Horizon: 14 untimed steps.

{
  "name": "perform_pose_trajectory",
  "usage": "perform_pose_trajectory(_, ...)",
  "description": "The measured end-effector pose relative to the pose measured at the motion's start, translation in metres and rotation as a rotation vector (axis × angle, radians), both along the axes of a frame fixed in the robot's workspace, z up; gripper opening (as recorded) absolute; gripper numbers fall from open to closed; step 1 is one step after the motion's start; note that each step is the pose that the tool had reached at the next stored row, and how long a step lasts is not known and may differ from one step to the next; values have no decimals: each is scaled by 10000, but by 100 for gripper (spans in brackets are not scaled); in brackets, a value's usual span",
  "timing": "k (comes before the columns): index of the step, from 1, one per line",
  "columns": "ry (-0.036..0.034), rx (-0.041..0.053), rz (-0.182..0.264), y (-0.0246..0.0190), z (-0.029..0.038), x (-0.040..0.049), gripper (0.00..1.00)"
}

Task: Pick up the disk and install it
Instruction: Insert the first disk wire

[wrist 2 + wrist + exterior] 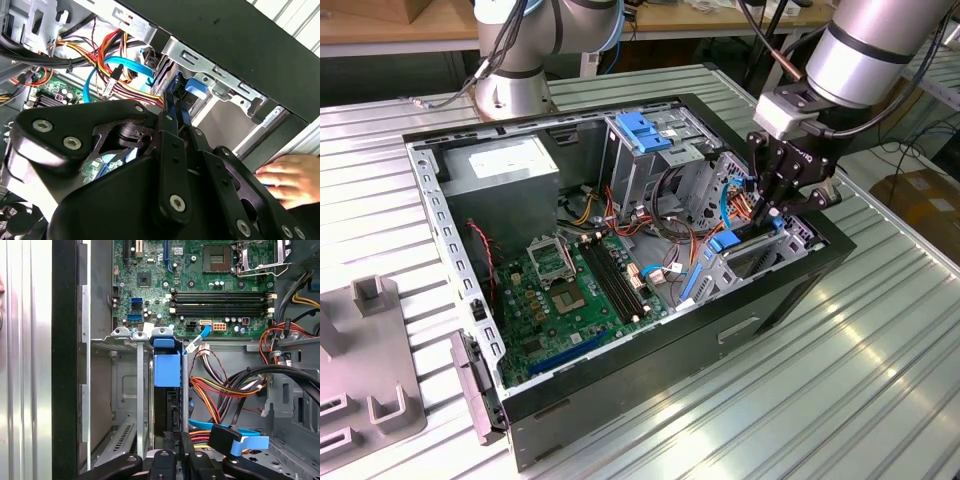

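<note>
The open black computer case (620, 250) is lying on its side on the ridged metal bench (840, 370). Inside the case, a green board (570, 290) is lying flat, and red, yellow and orange wires (225, 390) are curling near the metal drive bay (130, 390). The disk (166, 375), with its bright blue plastic rail, is standing upright in a slot of that bay. The gripper (767, 205) is hanging right over the bay, and its black fingers (172, 145) are reaching down to the disk; I cannot tell if they are squeezing it. A hand (290, 175) is resting just outside the case wall
</note>
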<state>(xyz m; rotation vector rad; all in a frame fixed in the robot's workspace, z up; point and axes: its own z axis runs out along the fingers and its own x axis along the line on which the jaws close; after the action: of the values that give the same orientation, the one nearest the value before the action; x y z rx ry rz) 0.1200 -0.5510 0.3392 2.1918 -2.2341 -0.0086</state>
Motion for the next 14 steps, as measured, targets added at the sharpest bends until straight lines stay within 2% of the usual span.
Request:
perform_pose_trajectory(3,0,15,0,0,-2,0,18)
perform_pose_trajectory(4,0,14,0,0,16,0,18)
perform_pose_trajectory(5,0,6,-1,0,43,0,24)
perform_pose_trajectory(8,0,6,0,0,138,0,24)
perform_pose_trajectory(10,0,9,0,0,138,0,24)
perform_pose_trajectory(11,0,7,0,0,140,0,22)
perform_pose_trajectory(13,0,7,0,0,140,0,10)
perform_pose_trajectory(14,0,6,0,0,141,0,10)
